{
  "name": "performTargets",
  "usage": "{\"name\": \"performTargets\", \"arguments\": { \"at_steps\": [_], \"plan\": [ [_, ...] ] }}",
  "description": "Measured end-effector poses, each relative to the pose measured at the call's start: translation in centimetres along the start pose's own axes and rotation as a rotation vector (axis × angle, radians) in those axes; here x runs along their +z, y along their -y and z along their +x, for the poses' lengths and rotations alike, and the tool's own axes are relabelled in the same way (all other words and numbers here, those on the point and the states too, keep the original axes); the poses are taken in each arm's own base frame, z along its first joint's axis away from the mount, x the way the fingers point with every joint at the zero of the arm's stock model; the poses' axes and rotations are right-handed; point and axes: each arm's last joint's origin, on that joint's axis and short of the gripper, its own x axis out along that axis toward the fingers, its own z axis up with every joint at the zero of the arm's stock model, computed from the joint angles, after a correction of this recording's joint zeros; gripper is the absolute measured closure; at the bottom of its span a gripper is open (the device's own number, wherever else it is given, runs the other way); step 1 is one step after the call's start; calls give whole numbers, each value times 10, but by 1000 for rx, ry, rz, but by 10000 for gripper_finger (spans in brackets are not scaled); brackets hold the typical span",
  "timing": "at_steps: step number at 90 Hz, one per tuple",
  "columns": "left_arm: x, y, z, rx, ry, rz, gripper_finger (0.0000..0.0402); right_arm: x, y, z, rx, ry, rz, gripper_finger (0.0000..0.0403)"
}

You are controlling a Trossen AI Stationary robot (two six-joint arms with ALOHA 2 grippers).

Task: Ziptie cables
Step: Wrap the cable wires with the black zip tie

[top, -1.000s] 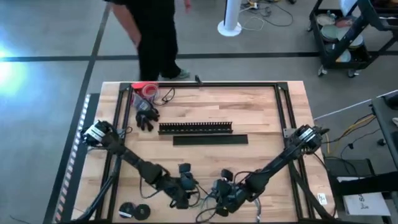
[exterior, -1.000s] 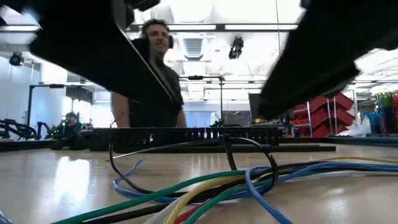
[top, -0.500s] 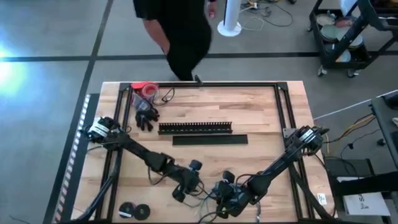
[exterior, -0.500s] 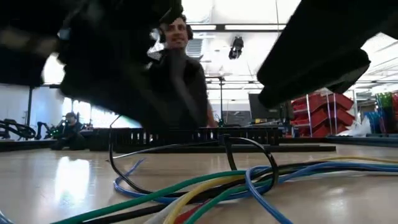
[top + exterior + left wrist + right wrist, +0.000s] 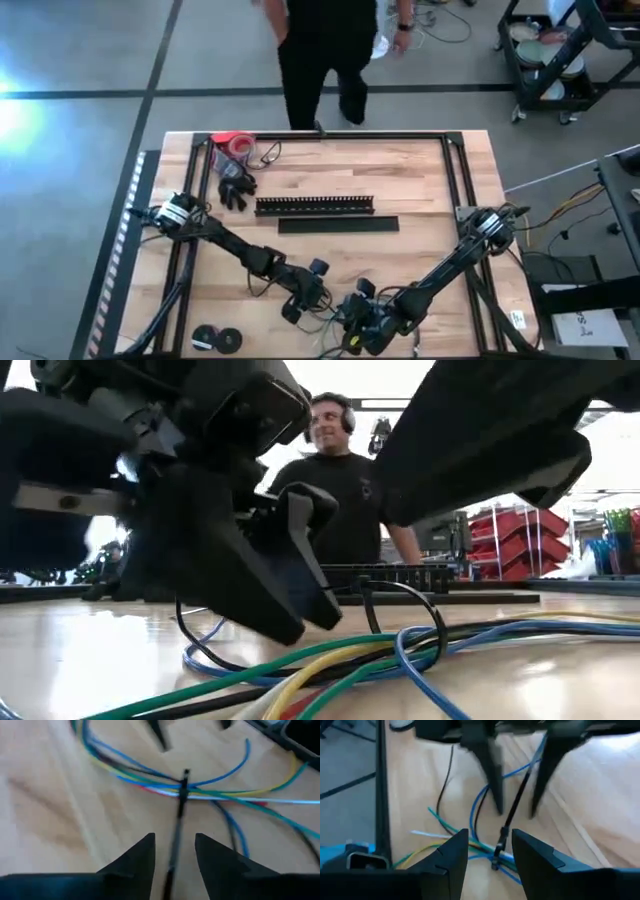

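Since a second ago the left gripper [image 5: 174, 851], fingers spread and empty, closes on the ziptie [image 5: 181, 795] cinching the limp, light cables [image 5: 220, 795], best grasped by that stiff tail.

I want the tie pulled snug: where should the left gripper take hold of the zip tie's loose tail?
Probably mid-tail. The zip tie already wraps the cables, and its thin black tail runs straight back between the left gripper's open fingers. Come in along that line, from the side opposite the right gripper, and close across the strip.

Grey floor [image 5: 80, 50]; red bins [image 5: 520, 535]
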Motion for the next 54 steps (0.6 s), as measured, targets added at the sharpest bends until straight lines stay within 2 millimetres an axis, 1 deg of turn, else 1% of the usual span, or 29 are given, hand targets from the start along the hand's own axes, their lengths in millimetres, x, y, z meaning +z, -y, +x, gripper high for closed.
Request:
{"name": "performTargets", "arguments": {
  "at_steps": [10,24,46,54],
  "plan": [
    [-1,-1,4,-19,23,-23,298,-1,0,1,1,0,9,271],
    [-1,-1,4,-20,25,-53,323,-5,0,6,-10,-7,2,274],
    [0,-2,3,-18,35,-86,356,-15,-5,23,-29,-20,4,263],
    [2,-3,1,-17,42,-81,365,-14,-9,25,-34,-24,0,259]
  ]
}}
